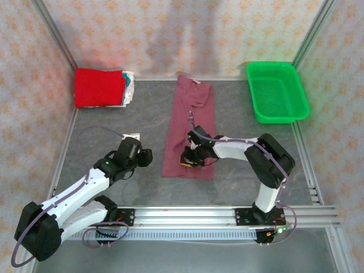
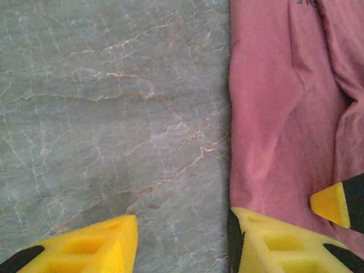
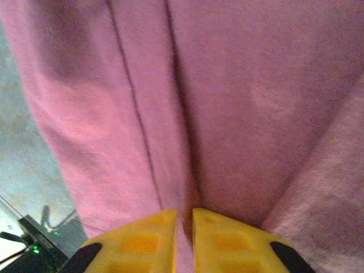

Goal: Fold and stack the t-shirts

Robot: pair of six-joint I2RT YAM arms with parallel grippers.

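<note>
Maroon short-sleeved cloth t-shirt (image 1: 190, 114): we record it folded lengthwise into a narrow strip at the middle of the grey marbled surface (image 1: 114, 119), running from near the far wall toward the arms.

Right claw (image 1: 187, 158): set down on the strip near its near end. In the right wrist view we see its yellow fingers (image 3: 142, 239) pressed almost together, pinching a raised ridge of the maroon cloth.

Left claw (image 2: 182, 227): jaws apart, gripping nothing. We place it over bare surface just beside the strip's left edge, with one finger at that edge.

Bright red folded shirt (image 1: 99, 87): far left corner, lying on whitish folded shirts (image 1: 129, 85) whose edges show at its right side.

Green plastic basket (image 1: 277, 92): far right corner, well apart from the strip.
</note>
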